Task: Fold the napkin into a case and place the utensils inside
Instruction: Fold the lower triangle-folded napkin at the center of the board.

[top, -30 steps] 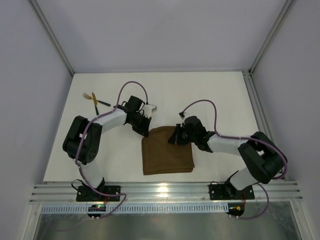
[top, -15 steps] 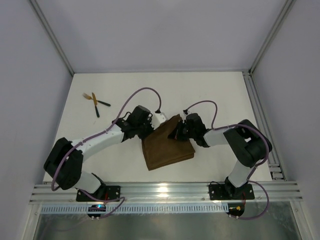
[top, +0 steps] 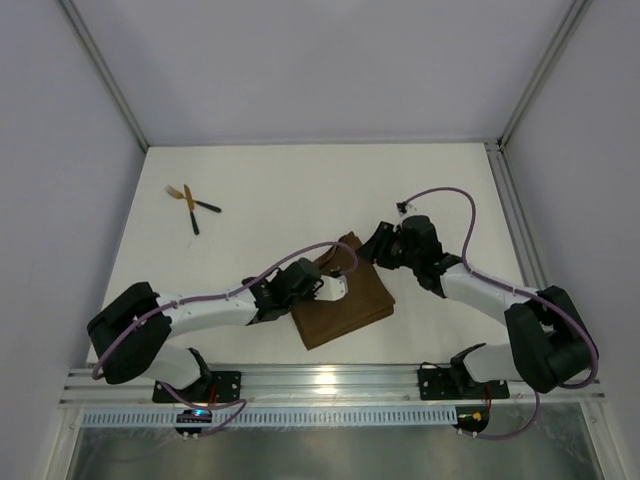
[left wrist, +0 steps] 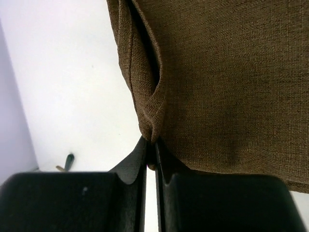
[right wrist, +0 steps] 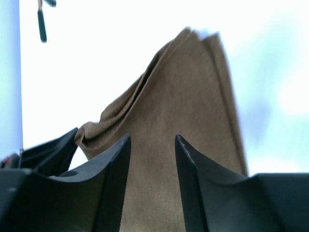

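Folded brown napkin (top: 360,300) on the white counter (top: 280,190), left end effector (left wrist: 151,145) clenched on its bunched edge, right end effector (right wrist: 152,140) released, jaws parted just over the cloth, utensils (top: 190,203) well apart, far left.

White tabletop (top: 300,180), evenly lit, with pale grey walls (top: 320,70) closing in on its far, left and right edges. Metal posts (top: 103,72) slant up from the far corners. A grooved aluminium rail (top: 300,382) lines the near edge.
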You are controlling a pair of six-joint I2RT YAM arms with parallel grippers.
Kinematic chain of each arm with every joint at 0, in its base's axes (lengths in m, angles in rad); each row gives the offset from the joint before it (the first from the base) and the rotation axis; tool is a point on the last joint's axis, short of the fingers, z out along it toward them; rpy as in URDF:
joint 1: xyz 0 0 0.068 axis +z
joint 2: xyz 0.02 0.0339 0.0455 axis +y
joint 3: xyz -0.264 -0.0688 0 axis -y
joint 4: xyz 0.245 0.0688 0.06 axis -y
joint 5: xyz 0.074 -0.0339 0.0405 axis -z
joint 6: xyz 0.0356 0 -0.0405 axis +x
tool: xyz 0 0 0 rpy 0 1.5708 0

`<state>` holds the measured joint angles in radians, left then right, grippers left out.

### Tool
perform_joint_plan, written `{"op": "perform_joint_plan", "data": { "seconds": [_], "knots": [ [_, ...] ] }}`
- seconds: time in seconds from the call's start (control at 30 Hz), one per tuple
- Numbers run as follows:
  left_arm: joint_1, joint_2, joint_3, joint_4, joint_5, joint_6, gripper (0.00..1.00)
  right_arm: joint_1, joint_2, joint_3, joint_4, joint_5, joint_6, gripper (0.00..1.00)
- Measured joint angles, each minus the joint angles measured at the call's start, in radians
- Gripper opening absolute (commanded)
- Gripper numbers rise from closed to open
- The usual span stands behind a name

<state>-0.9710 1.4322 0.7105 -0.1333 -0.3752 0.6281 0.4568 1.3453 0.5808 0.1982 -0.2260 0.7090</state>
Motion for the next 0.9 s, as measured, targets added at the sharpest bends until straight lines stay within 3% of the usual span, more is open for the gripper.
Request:
{"op": "perform_joint_plan", "data": {
  "seconds": [0.17,0.3,0.37,0.5,0.53,0.6,0.77,0.9],
  "knots": [
    [-0.05,-0.015,-0.087,0.138,-0.116,0.092,0.0,-0.066,0.067,0.194,-0.138,-0.029,-0.097,0.5],
    [-0.074,-0.025,-0.133,0.192,-0.15,0.129,0.0,-0.107,0.177,0.383,-0.23,-0.173,-0.29,0.52],
    [-0.075,-0.04,-0.138,0.199,-0.145,0.132,0.0,-0.158,0.199,0.443,-0.253,-0.261,-0.41,0.59],
    [-0.06,-0.109,-0.158,0.216,-0.09,0.132,0.0,-0.29,0.193,0.468,-0.242,-0.402,-0.605,0.65],
    [-0.048,-0.124,-0.162,0.218,-0.066,0.131,0.0,-0.319,0.206,0.482,-0.253,-0.446,-0.641,0.75],
    [-0.016,-0.143,-0.164,0.218,-0.021,0.13,0.0,-0.361,0.262,0.547,-0.307,-0.536,-0.71,0.79],
    [0.084,-0.16,-0.161,0.198,0.092,0.106,0.0,-0.367,0.417,0.648,-0.472,-0.616,-0.94,0.79],
    [0.138,-0.124,-0.132,0.165,0.152,0.077,0.0,-0.326,0.448,0.635,-0.612,-0.63,-1.274,0.84]
  ]
}}
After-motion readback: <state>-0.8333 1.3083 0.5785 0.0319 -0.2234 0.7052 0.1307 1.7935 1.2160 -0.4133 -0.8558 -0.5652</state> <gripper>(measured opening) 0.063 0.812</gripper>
